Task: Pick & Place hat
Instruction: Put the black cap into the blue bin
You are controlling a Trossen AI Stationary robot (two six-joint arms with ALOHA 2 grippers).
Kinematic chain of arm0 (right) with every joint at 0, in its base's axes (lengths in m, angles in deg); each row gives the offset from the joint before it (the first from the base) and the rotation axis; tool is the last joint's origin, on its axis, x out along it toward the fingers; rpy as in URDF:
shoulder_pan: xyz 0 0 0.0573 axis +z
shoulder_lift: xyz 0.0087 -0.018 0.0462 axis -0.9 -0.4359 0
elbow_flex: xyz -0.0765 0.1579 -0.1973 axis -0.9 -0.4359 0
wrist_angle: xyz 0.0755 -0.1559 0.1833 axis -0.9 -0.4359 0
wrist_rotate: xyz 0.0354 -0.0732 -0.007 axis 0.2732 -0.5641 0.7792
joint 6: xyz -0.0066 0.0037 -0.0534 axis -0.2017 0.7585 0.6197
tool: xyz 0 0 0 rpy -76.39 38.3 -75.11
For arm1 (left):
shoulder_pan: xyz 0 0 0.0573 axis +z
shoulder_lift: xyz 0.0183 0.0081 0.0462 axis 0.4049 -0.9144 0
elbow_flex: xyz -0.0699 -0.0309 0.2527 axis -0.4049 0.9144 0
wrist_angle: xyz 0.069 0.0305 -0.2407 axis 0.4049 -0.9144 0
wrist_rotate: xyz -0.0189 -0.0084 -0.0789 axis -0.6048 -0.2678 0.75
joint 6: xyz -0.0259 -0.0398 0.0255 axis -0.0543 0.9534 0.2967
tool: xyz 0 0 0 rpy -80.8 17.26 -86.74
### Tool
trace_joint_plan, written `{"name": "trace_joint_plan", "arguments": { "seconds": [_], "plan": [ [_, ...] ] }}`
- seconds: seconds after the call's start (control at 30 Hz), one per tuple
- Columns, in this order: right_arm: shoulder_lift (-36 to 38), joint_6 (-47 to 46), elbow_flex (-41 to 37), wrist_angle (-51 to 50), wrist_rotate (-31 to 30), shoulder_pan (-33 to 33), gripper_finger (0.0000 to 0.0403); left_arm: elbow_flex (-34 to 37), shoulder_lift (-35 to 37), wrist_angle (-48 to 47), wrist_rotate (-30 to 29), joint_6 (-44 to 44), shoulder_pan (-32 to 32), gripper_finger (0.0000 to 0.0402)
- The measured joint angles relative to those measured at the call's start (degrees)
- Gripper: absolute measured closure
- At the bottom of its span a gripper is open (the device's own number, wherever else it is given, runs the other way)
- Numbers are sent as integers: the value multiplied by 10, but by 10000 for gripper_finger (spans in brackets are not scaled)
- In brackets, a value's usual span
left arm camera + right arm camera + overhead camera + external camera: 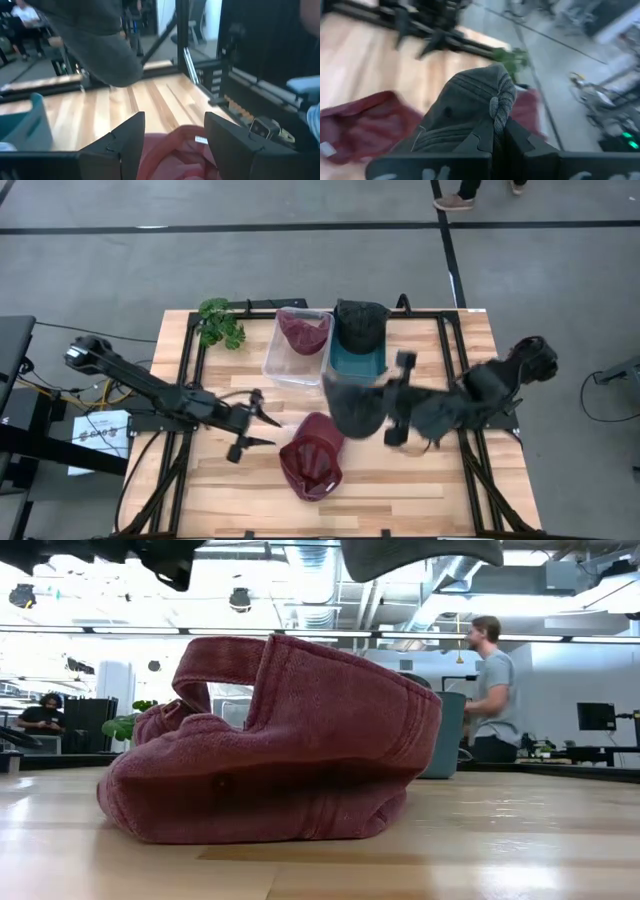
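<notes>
A maroon hat (312, 457) lies on the wooden table, crown side down with its opening up; it also fills the low view (280, 740). My left gripper (268, 430) is open just left of it. In the left wrist view the open fingers (175, 131) frame the hat's near edge (175, 155) and do not touch it. My right gripper (385, 406) is shut on a dark grey hat (355, 406), which it holds in the air near the teal bin's near end. The grey hat also shows overhead in the low view (420, 554) and the left wrist view (95, 45). My right gripper (496, 136) pinches a bunched fold of the grey hat's cloth (501, 106) between its two fingers. It comes from the table's right. The hat is lifted clear of the table and spreads out ahead of the fingers, slack.
A clear bin (272, 350) at the far side holds another maroon hat (303, 330). The teal bin (358, 363) beside it holds a dark hat (360, 323). A green plant (221, 321) sits at the far left. Black frame rails run along both table sides. A person (490, 690) stands beyond the table.
</notes>
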Motion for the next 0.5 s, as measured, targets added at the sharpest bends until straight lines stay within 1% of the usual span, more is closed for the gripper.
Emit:
{"name": "trace_joint_plan", "arguments": {
  "seconds": [0.17, 0.3, 0.4, 0.5],
  "plan": [
    [51, 9, -32, 21, -42, -42, 400, 52, 113, 0, 0, 3, 2, 197],
    [91, 51, -79, 81, -45, -101, 399, 79, 181, 2, 0, 3, 2, 199],
    [119, 83, -122, 129, -27, -155, 399, 98, 214, 1, 0, 4, 2, 198],
    [146, 106, -168, 165, 21, -213, 400, 107, 227, 1, 0, 4, 2, 198]
  ]
}}
